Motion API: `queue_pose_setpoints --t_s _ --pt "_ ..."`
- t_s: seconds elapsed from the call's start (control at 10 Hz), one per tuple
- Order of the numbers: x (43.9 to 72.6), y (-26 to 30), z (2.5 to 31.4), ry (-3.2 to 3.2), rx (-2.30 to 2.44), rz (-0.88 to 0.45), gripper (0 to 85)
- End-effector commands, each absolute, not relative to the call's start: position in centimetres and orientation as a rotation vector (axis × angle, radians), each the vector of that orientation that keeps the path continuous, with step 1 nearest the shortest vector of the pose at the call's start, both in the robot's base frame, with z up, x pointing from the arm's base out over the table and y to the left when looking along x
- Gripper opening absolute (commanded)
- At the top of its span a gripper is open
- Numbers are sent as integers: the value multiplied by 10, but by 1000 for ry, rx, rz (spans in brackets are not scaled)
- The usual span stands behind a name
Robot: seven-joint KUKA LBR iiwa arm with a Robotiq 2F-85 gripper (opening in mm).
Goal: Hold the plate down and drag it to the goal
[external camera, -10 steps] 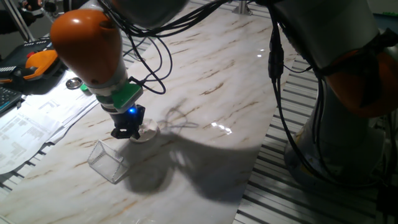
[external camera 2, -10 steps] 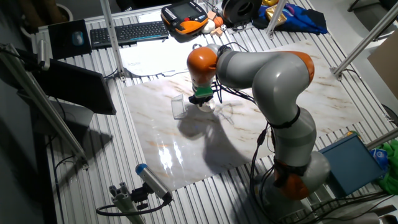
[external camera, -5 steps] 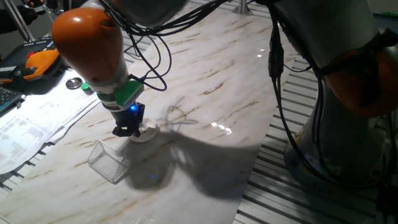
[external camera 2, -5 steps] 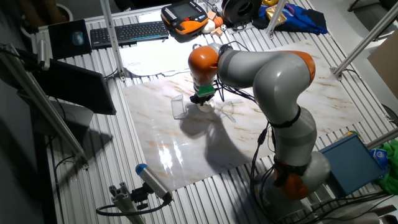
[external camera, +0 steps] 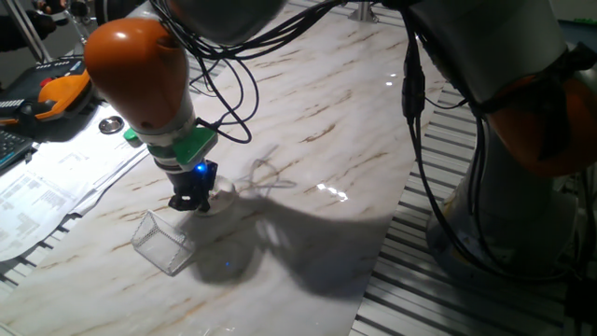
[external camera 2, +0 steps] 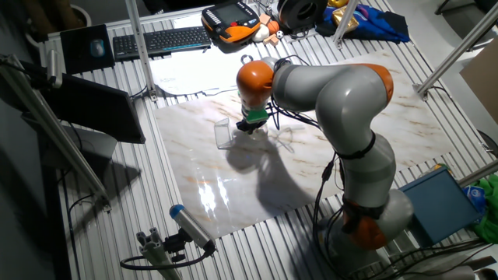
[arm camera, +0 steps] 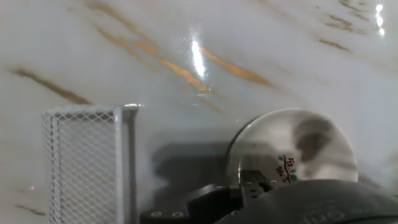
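The plate (arm camera: 298, 144) is a small white disc with tiny dark and green specks. It lies flat on the marble table, right of the goal in the hand view. The goal (arm camera: 87, 162) is a small see-through meshed box; it also shows in one fixed view (external camera: 159, 243) and in the other fixed view (external camera 2: 223, 134). My gripper (external camera: 190, 202) stands upright with its shut tips pressed on the plate's near part, a short way right of the goal. It shows in the other fixed view too (external camera 2: 250, 127). In both fixed views the hand hides part of the plate.
A shiny metal dish (external camera: 111, 122) and papers (external camera: 56, 182) lie at the table's left edge. An orange pendant (external camera: 56, 93) and a keyboard (external camera 2: 159, 43) sit beyond it. Cables (external camera: 233, 89) hang off the arm. The table's edge (external camera: 392, 233) runs along the right.
The gripper has come down a little, and the plate under it has not moved.
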State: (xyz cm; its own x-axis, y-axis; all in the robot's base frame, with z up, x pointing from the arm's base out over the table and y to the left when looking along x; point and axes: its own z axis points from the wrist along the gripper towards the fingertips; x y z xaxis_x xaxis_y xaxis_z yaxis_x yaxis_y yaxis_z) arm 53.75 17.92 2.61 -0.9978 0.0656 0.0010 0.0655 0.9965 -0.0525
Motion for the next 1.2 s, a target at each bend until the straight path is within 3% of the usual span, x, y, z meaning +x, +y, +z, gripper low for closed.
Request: queue_pose_setpoints --t_s 0.0,1.1 --pt "538 180 26 -3135 -103 75 0" --pt "541 207 30 -3097 -196 -3 0"
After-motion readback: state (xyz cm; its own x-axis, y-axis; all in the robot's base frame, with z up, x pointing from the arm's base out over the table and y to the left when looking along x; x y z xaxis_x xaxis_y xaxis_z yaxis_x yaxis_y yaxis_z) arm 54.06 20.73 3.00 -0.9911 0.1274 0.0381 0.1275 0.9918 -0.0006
